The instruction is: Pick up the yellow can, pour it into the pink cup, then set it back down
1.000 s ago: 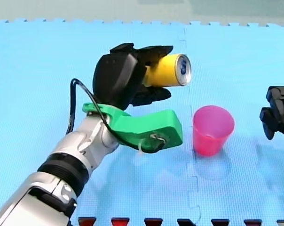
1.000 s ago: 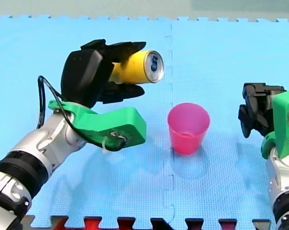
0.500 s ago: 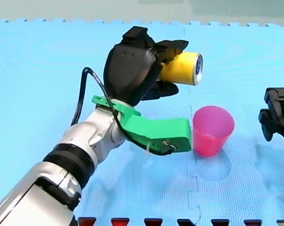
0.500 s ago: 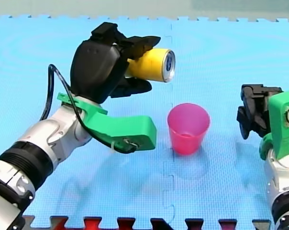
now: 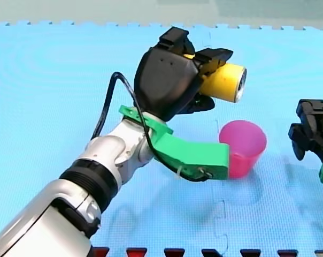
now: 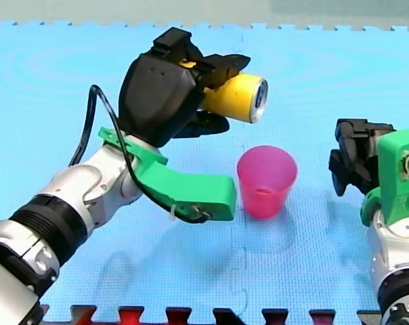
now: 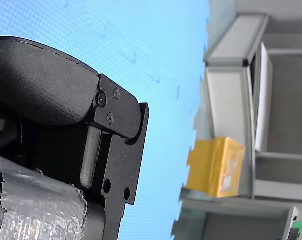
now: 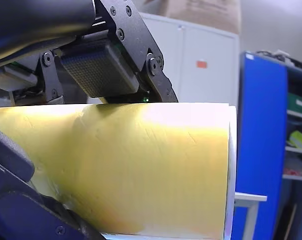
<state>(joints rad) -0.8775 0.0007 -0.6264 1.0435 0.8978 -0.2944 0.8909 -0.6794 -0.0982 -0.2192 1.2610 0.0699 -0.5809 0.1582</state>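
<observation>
In the head views there are one yellow can (image 5: pixel 224 83), one pink cup (image 5: pixel 246 143) and two robot hands over a blue foam mat (image 5: pixel 54 80). The left hand (image 5: pixel 172 80) is raised off the mat with its black fingers wrapped tight round the can's body. The can lies close to level, its long axis running across the scene and its silver top end facing the robot's right, tipped slightly down. That end hangs in the air beyond the far side of the cup's rim, not touching it. The cup stands upright on the mat (a green bracket (image 5: pixel 196 155) on the left wrist overlaps its left side). The right hand (image 6: pixel 357 159) is at the right edge, well apart from the cup, holding nothing, fingers curled in. The first wrist view shows a black casing (image 7: pixel 51 95), some grey tape (image 7: pixel 36 205), the mat, and a yellow box (image 7: pixel 216 167) on grey shelving beyond. In the second wrist view, the left hand's, the can spans the frame lengthwise with a ridged finger pad (image 8: pixel 98 70) pressed on it, and a blue cabinet (image 8: pixel 263 140) stands behind.
</observation>
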